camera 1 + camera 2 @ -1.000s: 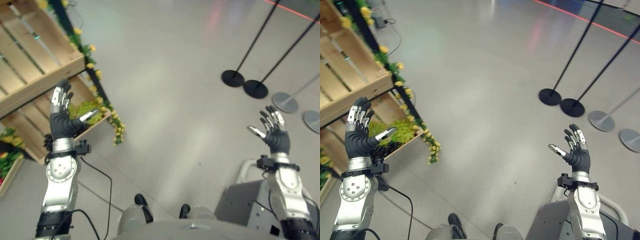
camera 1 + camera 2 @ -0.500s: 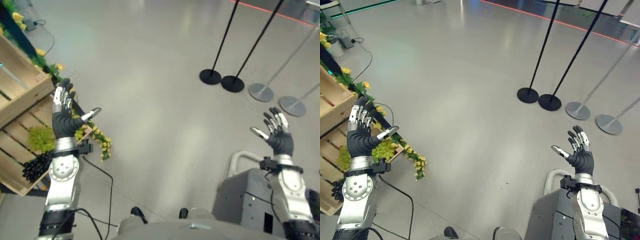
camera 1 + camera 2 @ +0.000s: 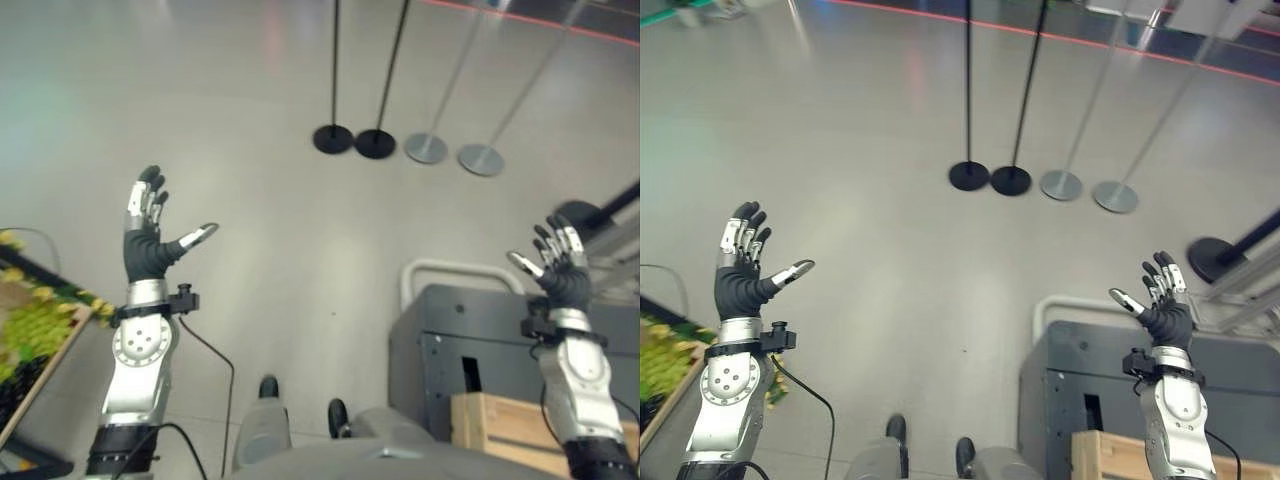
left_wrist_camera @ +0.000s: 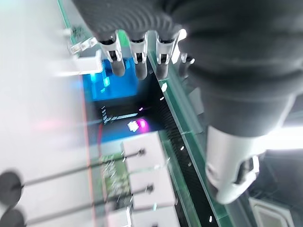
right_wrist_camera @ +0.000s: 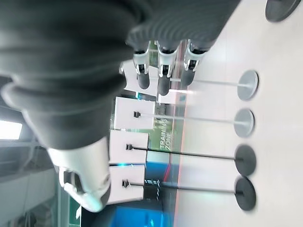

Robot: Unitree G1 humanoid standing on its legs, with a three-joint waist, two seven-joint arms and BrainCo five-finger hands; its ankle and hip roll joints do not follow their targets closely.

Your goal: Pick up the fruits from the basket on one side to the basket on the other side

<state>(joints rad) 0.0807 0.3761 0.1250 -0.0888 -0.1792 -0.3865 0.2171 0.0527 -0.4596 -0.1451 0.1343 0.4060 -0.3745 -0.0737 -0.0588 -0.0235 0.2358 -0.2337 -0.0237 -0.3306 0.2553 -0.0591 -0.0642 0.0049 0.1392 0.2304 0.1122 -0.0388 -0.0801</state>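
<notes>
My left hand (image 3: 147, 250) is raised at the left, palm facing inward, fingers straight and thumb spread, holding nothing. At the right my right hand (image 3: 560, 275) is held up the same way, open and empty, above a dark grey cart (image 3: 470, 340). Green grapes (image 3: 30, 328) lie in a wooden crate (image 3: 45, 372) at the far left edge, with dark grapes (image 3: 12, 392) beside them. A light wooden box (image 3: 500, 420) sits on the cart at the lower right. Both wrist views look past straight fingers (image 4: 137, 56) (image 5: 161, 71) at the room.
Black and silver barrier posts stand on round bases (image 3: 353, 140) (image 3: 455, 152) on the grey floor ahead. Another black base (image 3: 1210, 258) sits at the right by the cart. Yellow flowers (image 3: 85, 305) trim the crate's edge.
The whole picture has swung to the right: the wooden shelves have slid off to the left and the cart with its wooden box has come in. Both hands stay raised and open.
</notes>
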